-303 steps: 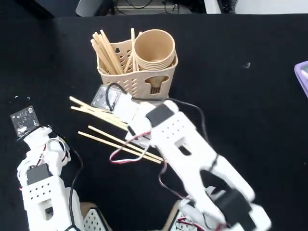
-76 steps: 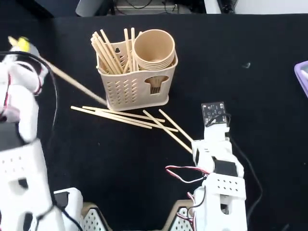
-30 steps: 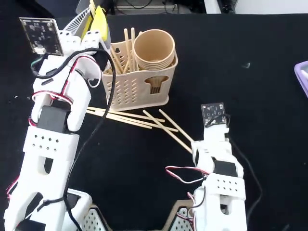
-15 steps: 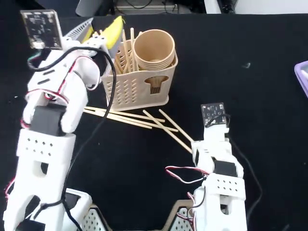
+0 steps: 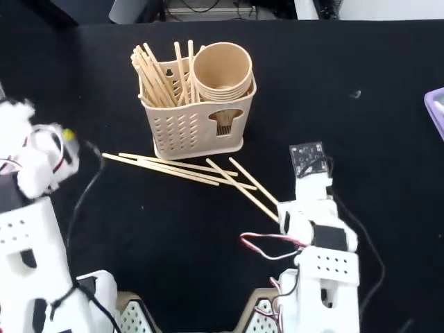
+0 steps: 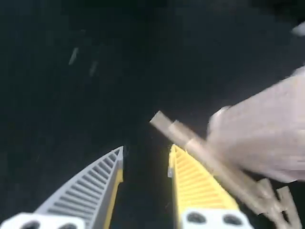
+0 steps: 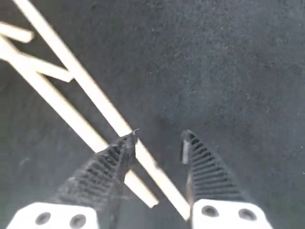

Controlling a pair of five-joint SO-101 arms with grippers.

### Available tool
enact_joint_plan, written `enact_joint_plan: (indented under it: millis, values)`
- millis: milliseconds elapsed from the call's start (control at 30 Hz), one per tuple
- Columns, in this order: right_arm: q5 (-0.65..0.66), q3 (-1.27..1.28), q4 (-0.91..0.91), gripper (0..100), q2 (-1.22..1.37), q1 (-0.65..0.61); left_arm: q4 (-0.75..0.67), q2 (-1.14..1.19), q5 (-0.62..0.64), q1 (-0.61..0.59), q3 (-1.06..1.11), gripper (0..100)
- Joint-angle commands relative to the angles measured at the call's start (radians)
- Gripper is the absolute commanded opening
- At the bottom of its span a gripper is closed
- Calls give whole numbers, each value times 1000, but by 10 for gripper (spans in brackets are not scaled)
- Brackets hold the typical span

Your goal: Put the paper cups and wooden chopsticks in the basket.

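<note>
From my screen, the counter (image 5: 374, 208) is covered in matte black cloth under even light. A small pale speck (image 5: 356, 94) sits on the cloth toward 2 o'clock. At 3 o'clock the corner of a purple object (image 5: 436, 111) pokes in from the border; I can't tell what it is. Beyond the counter's far edge, at 12 o'clock, I see dark equipment with cables (image 5: 208, 10). A grey shape (image 5: 132, 10) lies at 11 o'clock and a white surface (image 5: 388, 8) at 1 o'clock.

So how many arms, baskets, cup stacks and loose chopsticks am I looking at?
Arms: 2, left arm and right arm
Basket: 1
Paper cup stack: 1
Loose chopsticks: 5, as best the overlap shows
Total: 9
</note>
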Motion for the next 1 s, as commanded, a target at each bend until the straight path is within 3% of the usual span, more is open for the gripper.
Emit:
enact_joint_plan:
  millis: [0,167,333,600,800,967]
  values:
    - [193,-145,198,164,-15,-141,-126,-3,3,-94,364,160]
    - [262,-127,230,198,-10,-341,-420,-14,-92,-93,665,160]
    - [265,-117,183,242,71,-373,-585,-15,-80,-85,828,160]
    - [275,-111,-92,240,364,-324,-638,-14,-80,-79,894,158]
    - [342,-229,-106,232,639,-307,-635,-14,-80,-81,895,157]
    - [356,-321,-78,47,751,-308,-634,-14,-80,-82,895,156]
